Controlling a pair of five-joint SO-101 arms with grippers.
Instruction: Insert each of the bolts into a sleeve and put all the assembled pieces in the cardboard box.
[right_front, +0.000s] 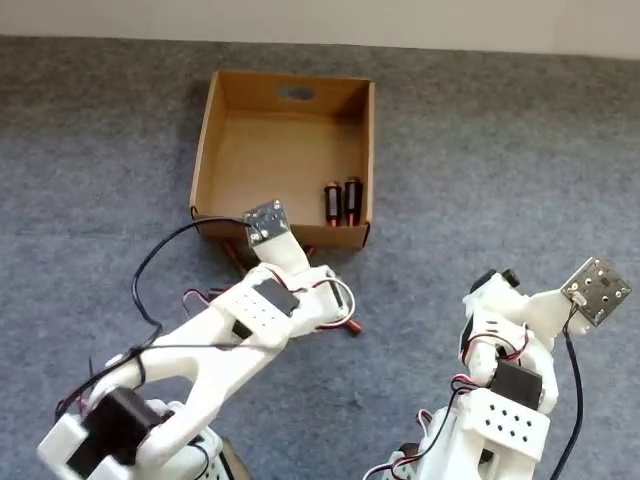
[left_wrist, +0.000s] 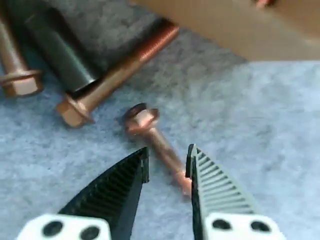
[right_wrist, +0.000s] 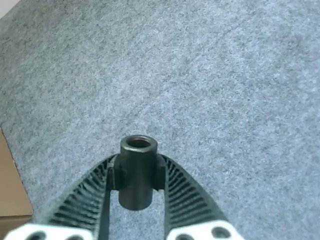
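Low in the right wrist view, the right fingers (right_wrist: 90, 195) pinch a dark sleeve (right_wrist: 136, 175), its open end facing the camera, over the grey surface (right_wrist: 225, 75). In the left wrist view, the left fingers (left_wrist: 117, 185) are spread, with the shank of a copper bolt (left_wrist: 150, 130) lying between them. Beyond it, at upper left, lie a longer bolt (left_wrist: 115, 75), a second sleeve (left_wrist: 60, 55) and a third bolt (left_wrist: 15, 65). Farthest, in the upper middle of the high view, the cardboard box (right_front: 205, 140) holds two assembled pieces (right_front: 342, 203) in its lower right corner.
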